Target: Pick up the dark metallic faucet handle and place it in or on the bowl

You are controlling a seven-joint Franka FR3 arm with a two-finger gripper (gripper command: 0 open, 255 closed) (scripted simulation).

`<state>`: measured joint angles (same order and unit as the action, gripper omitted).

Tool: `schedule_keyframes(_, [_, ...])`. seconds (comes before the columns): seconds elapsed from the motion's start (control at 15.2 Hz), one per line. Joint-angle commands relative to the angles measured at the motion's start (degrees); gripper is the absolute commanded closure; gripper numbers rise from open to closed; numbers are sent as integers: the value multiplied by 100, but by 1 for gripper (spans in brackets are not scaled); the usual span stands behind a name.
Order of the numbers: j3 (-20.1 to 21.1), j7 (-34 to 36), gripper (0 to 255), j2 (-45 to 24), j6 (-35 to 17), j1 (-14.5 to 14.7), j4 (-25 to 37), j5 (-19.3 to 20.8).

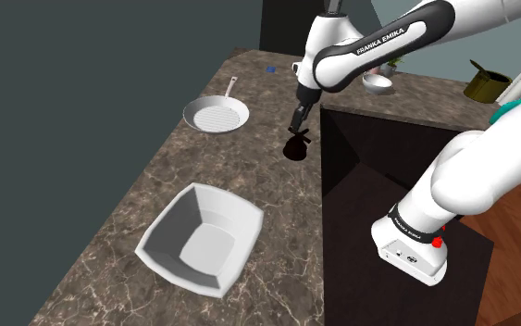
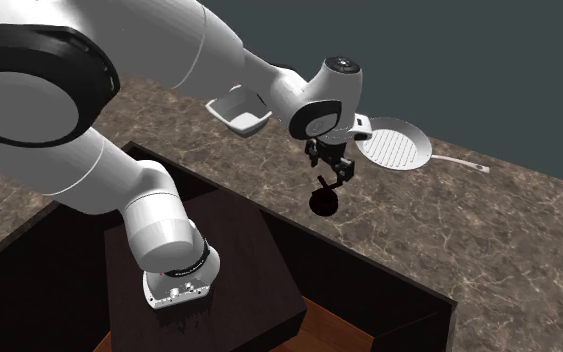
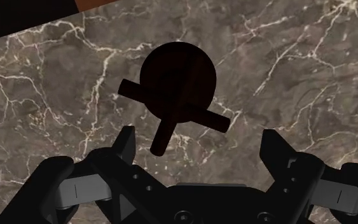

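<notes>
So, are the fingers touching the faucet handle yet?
Apart. In the wrist view the open fingers stand either side of the dark faucet handle, with marble counter showing between it and each one.

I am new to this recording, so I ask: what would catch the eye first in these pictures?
The open black gripper hangs just over a dark cross-shaped faucet handle on the brown marble counter, near its edge. In the shoulder view a white squarish bowl lies nearer the camera, a white ribbed pan farther off.
</notes>
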<state>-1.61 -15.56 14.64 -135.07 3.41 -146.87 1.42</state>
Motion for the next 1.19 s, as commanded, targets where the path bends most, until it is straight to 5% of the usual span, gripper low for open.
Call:
schedule_keyframes(0.0, [-5, -32, 0, -250, -247, 14, 20, -21])
schedule_keyframes(0.4, [-12, -37, 0, -689, -831, 13, -125, -26])
schedule_keyframes(0.92, [-12, -37, 0, -689, -830, 13, -124, -26])
schedule_keyframes(0.99, [-12, -37, 255, -689, -830, 13, -124, -26])
schedule_keyframes(1.12, [-13, -37, 255, -688, -830, 13, -125, -26])
